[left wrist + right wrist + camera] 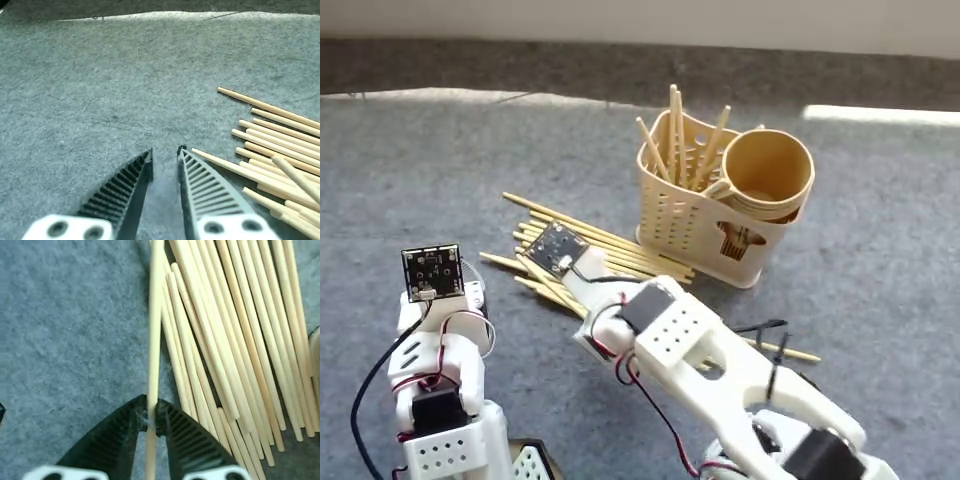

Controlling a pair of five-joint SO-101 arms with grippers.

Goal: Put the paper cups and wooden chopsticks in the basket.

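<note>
In the high view the right arm (pixel 690 340) is covering the near part of the loose chopsticks (pixel 610 255) lying on the grey desk (pixel 880 260). Its hand is hiding its own fingertips there. The pile is running out of frame in both wrist views, so its count is hard to make out.

The right gripper (pixel 151 407) is pinching a single chopstick (pixel 155 340), its fingers (pixel 120 435) closing tight on the stick from both sides. That stick is lying along the outer edge of the pile, and whether it is resting on the desk or raised is not clear.

The left gripper (pixel 165 152) is hovering over bare desk just beside the ends of the loose chopsticks (pixel 280 150). Its fingers (pixel 200 185) are standing a little apart and holding nothing.

The basket (pixel 690 215) is standing upright just beyond the pile. It is holding several upright chopsticks (pixel 680 140) and the stacked paper cups (pixel 765 175), which are tilting with the mouth facing outward and their lower parts hidden behind the basket wall.
</note>
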